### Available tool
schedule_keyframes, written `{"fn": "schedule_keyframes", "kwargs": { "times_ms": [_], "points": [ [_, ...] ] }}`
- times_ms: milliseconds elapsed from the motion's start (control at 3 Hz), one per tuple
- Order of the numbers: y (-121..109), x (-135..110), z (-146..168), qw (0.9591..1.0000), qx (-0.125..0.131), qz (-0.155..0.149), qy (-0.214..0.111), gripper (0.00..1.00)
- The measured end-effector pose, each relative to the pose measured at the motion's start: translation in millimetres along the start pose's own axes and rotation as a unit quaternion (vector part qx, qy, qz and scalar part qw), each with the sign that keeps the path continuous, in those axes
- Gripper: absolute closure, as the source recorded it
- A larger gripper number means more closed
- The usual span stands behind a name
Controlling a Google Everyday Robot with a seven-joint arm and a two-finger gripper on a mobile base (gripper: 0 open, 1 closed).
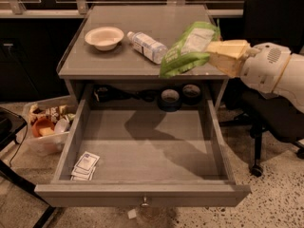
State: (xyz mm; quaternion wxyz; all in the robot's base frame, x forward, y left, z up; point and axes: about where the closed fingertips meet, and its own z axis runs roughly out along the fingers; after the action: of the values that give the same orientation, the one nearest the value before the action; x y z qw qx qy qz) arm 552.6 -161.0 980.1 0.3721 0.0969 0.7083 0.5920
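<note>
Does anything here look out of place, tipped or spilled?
The water bottle lies on its side on the tabletop, beside the upright bowl. The hand, at the tabletop's right edge, holds a green bag.

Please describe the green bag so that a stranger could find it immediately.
Look at the grey table with the open drawer. Above its right front corner, the gripper reaches in from the right, jaws shut on the green bag. Unlike the bottle and bowl, it alone is green and held.
</note>
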Motion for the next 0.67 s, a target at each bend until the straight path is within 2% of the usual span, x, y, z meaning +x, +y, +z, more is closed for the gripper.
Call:
{"fn": "schedule_keyframes", "kwargs": {
  "times_ms": [333,667],
  "points": [
    [-20,32,14,0.9969,0.011,-0.008,0.078,1.0],
    [-44,66,39,0.9856,0.036,-0.023,0.164,1.0]
  ]
}}
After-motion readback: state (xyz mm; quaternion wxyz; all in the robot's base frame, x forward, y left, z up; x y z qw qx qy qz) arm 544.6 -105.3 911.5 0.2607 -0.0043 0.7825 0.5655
